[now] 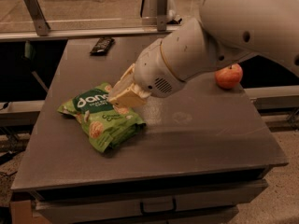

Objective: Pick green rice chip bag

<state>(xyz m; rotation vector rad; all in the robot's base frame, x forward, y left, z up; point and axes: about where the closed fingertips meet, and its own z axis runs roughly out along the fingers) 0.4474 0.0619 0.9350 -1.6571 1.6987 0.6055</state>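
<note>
The green rice chip bag lies flat on the grey table, left of centre, with its dark-green "dang" logo facing up. It is a crinkly light-green pouch with orange-tan chip pictures. My gripper, with tan pads, is at the bag's upper right edge, over the end of the logo. The big white arm reaches in from the upper right. The arm hides the bag's top right corner. I cannot tell whether the gripper touches the bag.
A red-orange apple sits at the table's right side behind the arm. A small dark wrapped bar lies at the far left corner. A metal rail runs behind the table. A drawer front is below the front edge.
</note>
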